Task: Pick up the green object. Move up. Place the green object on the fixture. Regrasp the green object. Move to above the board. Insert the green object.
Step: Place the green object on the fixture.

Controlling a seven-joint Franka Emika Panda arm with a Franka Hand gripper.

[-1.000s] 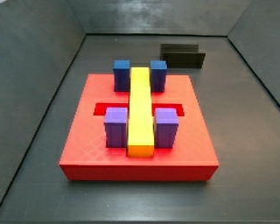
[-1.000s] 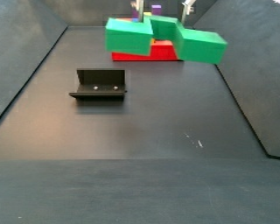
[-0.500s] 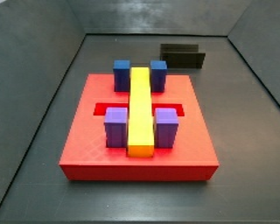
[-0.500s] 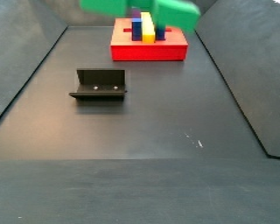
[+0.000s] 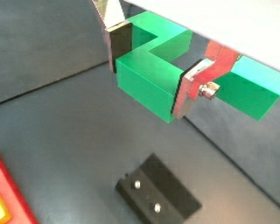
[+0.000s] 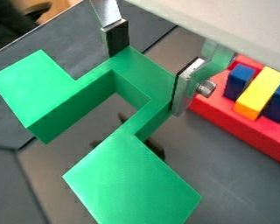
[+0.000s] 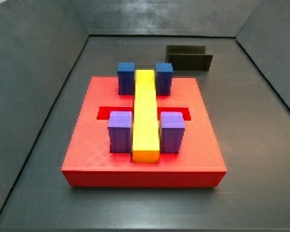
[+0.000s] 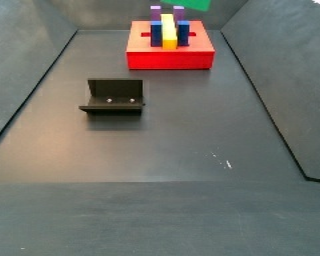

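Note:
In both wrist views my gripper (image 5: 157,65) (image 6: 150,63) is shut on the green object (image 5: 152,80) (image 6: 101,131). It is a bright green notched piece, held by its middle bar between the two silver fingers, high above the floor. A side view shows only a green sliver (image 8: 194,3) at the top edge, above the board (image 8: 170,58); the gripper itself is out of that frame. The red board (image 7: 99,149) carries blue and purple blocks and a long yellow bar (image 7: 145,113). The dark fixture (image 8: 113,97) (image 7: 188,58) (image 5: 160,196) stands bare on the floor.
Grey walls enclose the dark floor on all sides. A red recess (image 7: 111,114) shows on the board beside the yellow bar. In a wrist view the board's edge with a blue block (image 6: 238,80) lies just past one finger.
The green object, held in the gripper, has risen from just in front of the board to almost out of the top of the side view. Board and fixture have not moved.

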